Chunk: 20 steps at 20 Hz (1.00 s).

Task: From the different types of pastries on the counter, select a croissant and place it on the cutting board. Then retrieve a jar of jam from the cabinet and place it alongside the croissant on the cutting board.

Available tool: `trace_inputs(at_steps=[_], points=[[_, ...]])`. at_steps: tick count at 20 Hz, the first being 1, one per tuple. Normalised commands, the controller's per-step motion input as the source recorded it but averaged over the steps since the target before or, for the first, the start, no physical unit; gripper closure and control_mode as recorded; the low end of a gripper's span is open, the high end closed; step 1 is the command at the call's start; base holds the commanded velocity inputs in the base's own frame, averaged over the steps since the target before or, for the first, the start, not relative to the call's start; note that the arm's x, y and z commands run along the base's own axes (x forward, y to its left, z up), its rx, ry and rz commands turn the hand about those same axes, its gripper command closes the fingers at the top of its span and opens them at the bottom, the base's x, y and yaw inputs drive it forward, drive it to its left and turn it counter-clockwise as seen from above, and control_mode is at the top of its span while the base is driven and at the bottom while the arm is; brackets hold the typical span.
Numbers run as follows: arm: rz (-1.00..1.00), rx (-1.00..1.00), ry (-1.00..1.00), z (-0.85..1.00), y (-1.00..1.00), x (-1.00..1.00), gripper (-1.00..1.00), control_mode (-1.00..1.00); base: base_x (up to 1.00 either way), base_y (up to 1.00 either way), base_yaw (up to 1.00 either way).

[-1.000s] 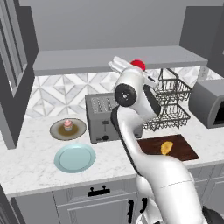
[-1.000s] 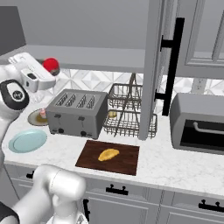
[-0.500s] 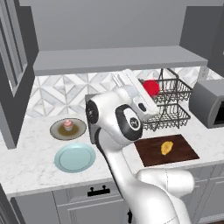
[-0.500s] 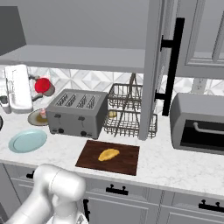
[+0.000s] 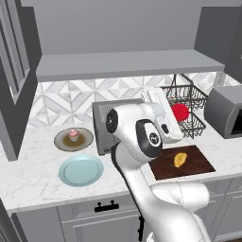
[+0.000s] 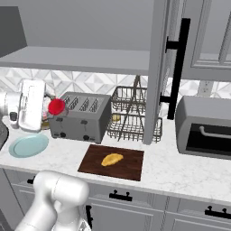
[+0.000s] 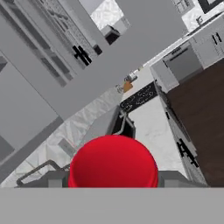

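My gripper [image 5: 175,116] is shut on the red jar of jam [image 5: 181,112], held in the air in front of the dish rack, above and behind the cutting board [image 5: 200,165]. From the right, the jar of jam [image 6: 56,107] hangs at the toaster's left end with the white hand beside it. Close up, the jar of jam [image 7: 113,162] has a finger at each side. The golden croissant [image 5: 179,159] lies on the dark cutting board [image 6: 131,166]; the croissant [image 6: 112,159] rests near its middle. The cabinet shelf [image 5: 127,64] runs above the counter [image 5: 33,182].
A pink-frosted cupcake [image 5: 73,135] sits on a brown plate [image 5: 64,142], with a light-blue plate [image 5: 81,170] in front. A toaster [image 6: 81,117], a wire dish rack [image 6: 133,121] and a grey oven [image 6: 205,128] line the back. An open cabinet door [image 6: 158,72] hangs down beside the rack.
The arm has swung down from the shelf and to the right, carrying the red jar from shelf height to just above the counter things. The croissant and plates have not moved.
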Motion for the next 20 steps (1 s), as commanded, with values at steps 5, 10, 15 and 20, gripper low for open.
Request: trace_inputs(at_steps=[5,10,15,20], points=[[0.0,0.21,0.06,-0.82,-0.72,-0.06,1.0,-1.0,0.0,0.0,0.0],[0.0,0.11,0.19,-0.6,-0.18,-0.01,1.0,-1.0,0.0,0.0,0.0],[0.0,0.16,0.36,-0.52,-0.14,0.11,1.0,-1.0,0.0,0.0,0.0],[0.0,0.13,0.31,-0.36,-0.13,0.09,1.0,-1.0,0.0,0.0,0.0]])
